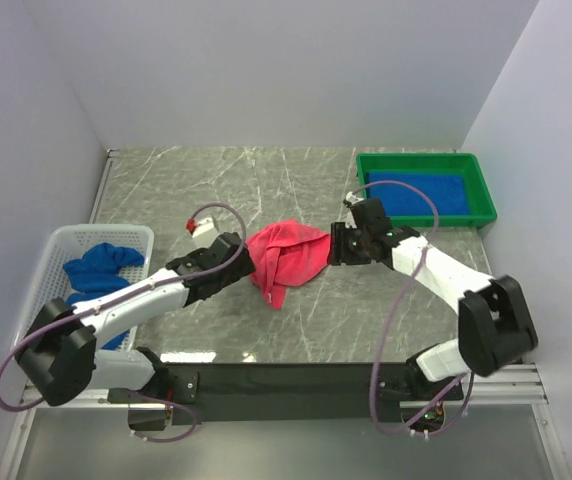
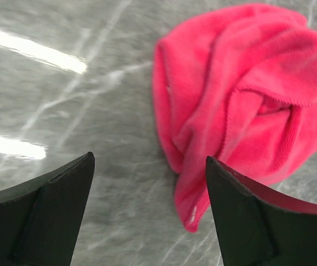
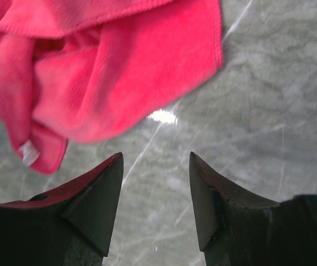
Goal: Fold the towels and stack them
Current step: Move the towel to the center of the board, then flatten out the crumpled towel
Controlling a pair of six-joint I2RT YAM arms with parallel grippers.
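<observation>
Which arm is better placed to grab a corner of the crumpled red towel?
Probably the right: the right gripper is open with a flat free corner of the red towel just ahead. The left gripper, also open, faces bunched folds.

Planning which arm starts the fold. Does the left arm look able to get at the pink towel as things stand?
Probably yes. The left fingers are open right at the pink towel's edge, with only bare table around them. The right fingers hover at its other side, open, not gripping it.
</observation>
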